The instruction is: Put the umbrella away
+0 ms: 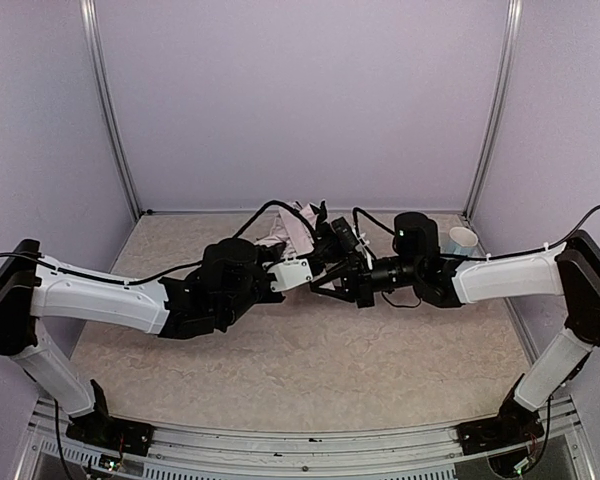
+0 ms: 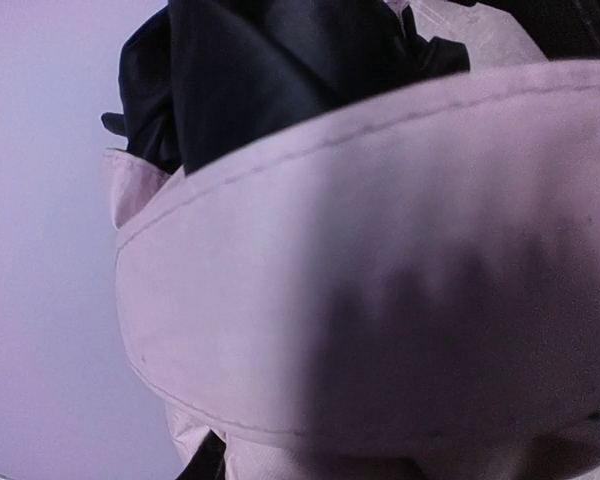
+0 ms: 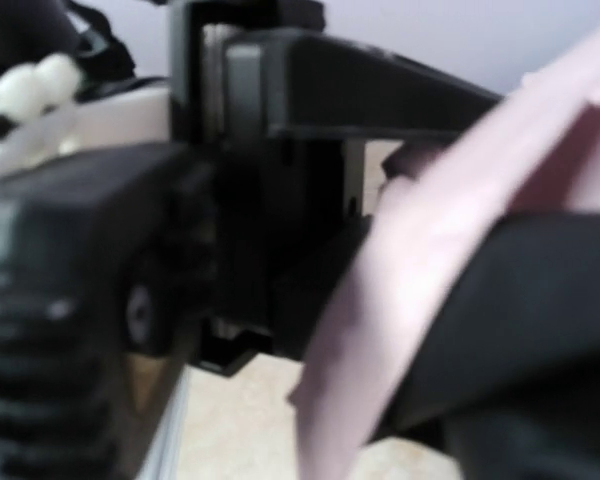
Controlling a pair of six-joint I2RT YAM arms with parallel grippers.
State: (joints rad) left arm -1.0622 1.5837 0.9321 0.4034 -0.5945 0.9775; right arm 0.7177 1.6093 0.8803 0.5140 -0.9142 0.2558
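The umbrella (image 1: pixel 298 222) is seen bunched at mid-surface (image 1: pixel 280 370) between both arms, the right pincer (image 1: pixel 325 278) clenched against its pink fabric, likely to gather the folds, while the left pincer (image 1: pixel 308 268) cannot be judged clenched or released.

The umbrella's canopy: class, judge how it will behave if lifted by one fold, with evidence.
Probably floppy: the umbrella canopy bunches in loose folds with its black underside. The underside's sheen suggests slippery cloth, so it may slide when gripped.
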